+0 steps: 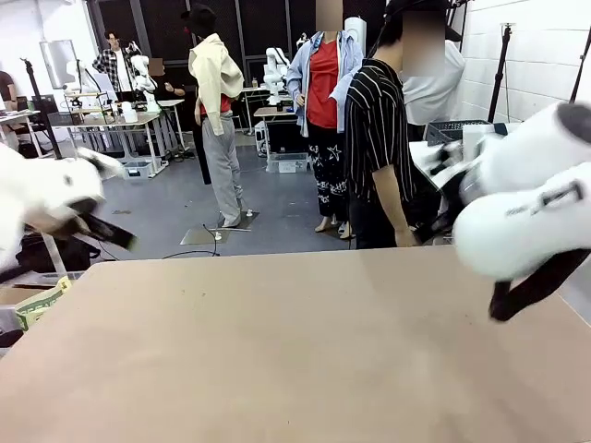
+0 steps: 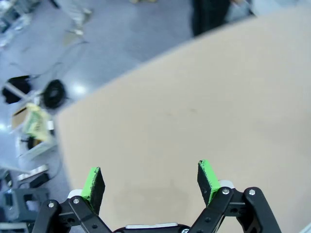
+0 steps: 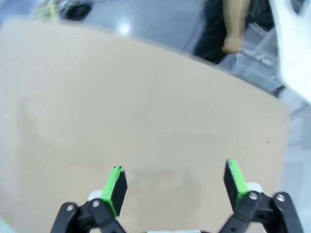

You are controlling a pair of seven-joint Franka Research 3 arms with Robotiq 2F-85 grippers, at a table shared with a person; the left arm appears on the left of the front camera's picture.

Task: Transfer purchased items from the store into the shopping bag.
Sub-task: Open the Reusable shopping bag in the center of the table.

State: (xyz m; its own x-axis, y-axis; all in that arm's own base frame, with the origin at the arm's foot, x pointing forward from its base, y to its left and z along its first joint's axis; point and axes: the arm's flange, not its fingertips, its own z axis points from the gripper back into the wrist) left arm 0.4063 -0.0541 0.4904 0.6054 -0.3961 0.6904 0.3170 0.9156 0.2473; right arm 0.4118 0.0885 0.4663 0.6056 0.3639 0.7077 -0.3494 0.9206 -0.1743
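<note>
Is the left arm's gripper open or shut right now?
Open: the black left gripper shows its green pads wide apart over the tan table, holding nothing.

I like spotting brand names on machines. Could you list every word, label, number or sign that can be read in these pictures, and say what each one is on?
No text here can be read.
Dark marking on the white right arm: motion-blurred, unreadable.
Yellow-green packet off the left edge of the table: any print is too small and blurred to read.
</note>
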